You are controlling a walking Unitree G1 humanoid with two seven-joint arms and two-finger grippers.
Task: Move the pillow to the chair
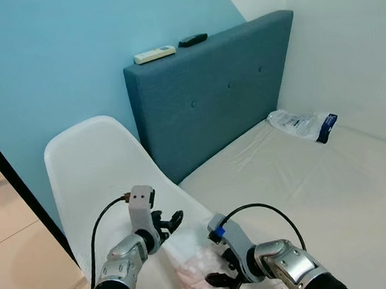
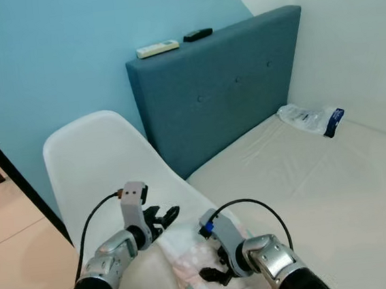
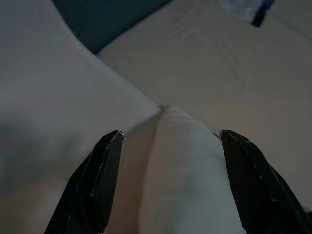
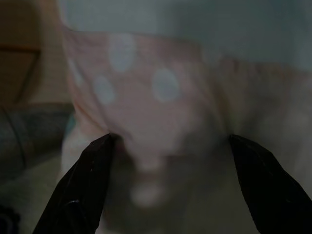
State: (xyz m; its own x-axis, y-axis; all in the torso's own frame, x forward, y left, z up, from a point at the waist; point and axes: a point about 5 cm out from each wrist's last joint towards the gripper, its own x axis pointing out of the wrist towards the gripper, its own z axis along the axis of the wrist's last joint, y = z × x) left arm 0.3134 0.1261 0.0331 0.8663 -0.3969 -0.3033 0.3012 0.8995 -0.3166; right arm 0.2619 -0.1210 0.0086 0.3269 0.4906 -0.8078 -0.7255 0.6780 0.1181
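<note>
The soft pale-pink pillow with white spots (image 2: 198, 267) lies at the near edge of the white moulded plastic chair (image 1: 99, 167), on the side next to the bed, low between the two arms. The right end effector (image 1: 219, 272) is down at the pillow with its black fingers (image 4: 83, 190) spread wide around the spotted fabric; whether they actually touch it is hard to tell in the blurred wrist view. The left end effector (image 1: 170, 223) is just above the pillow's far end over the chair seat, its fingers (image 3: 95, 180) also wide apart on either side of the fabric, holding nothing. Beside the chair is the bed with a cream sheet (image 1: 321, 193) and a dark blue-grey upholstered headboard (image 1: 215, 94). A white remote control (image 1: 155, 54) and a black remote control (image 1: 192, 40) rest on top of the headboard. A clear plastic packet with a dark blue end (image 1: 304, 125) lies on the sheet near the white wall.
</note>
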